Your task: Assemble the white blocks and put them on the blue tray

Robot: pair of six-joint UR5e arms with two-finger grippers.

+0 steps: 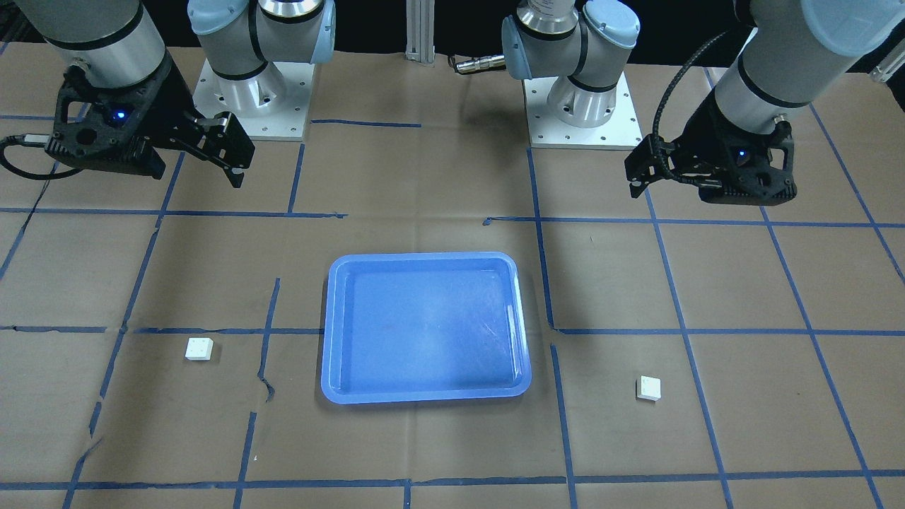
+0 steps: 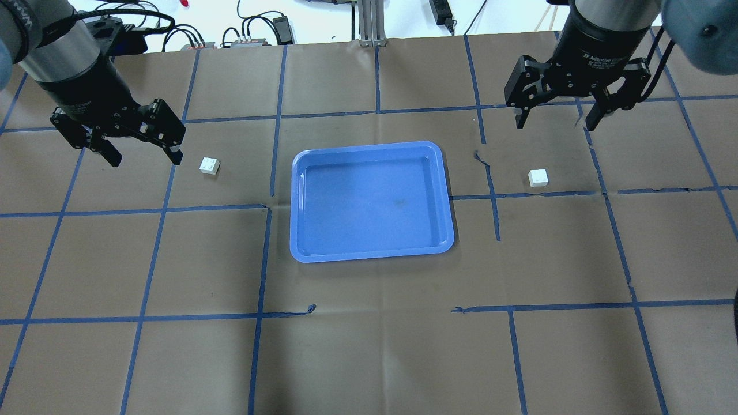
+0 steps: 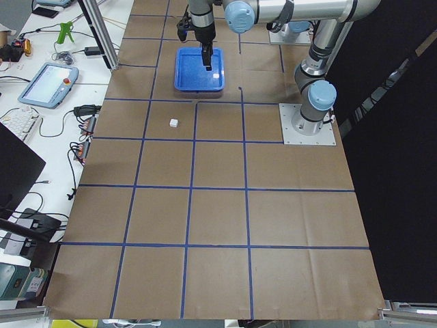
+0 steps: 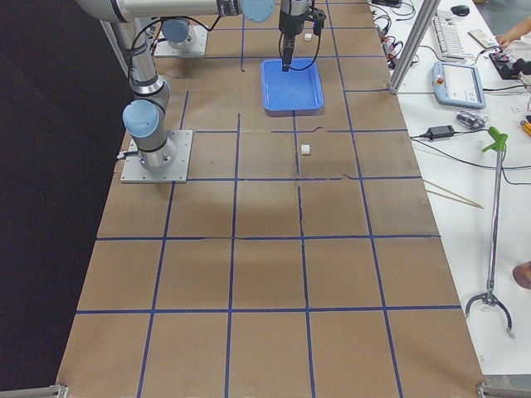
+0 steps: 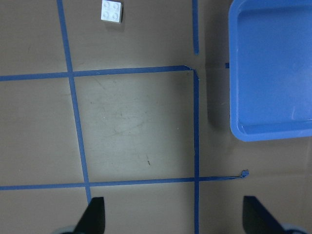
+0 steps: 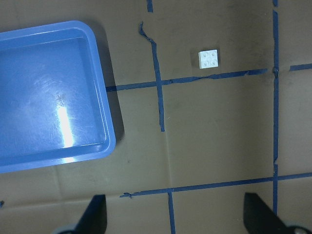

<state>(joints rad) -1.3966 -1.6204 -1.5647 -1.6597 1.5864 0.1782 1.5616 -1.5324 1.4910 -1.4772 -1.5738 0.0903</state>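
Observation:
Two white blocks lie on the table, one on each side of the blue tray [image 2: 372, 253]. The left block [image 2: 209, 166] is just right of my left gripper [image 2: 144, 157], which is open, empty and held above the table. The right block [image 2: 538, 178] lies a little farther out than my right gripper [image 2: 556, 122], which is also open, empty and raised. The left wrist view shows the left block [image 5: 112, 10] at the top edge and the tray [image 5: 273, 73] at the right. The right wrist view shows the right block [image 6: 208, 59] and the tray [image 6: 48, 92] at the left. The tray holds nothing.
The table is covered in brown paper with a grid of blue tape [image 2: 265, 207]. The two arm bases [image 1: 247, 99] [image 1: 583, 106] stand at the robot's edge of the table. Cables and power supplies [image 2: 248, 34] lie beyond the far edge.

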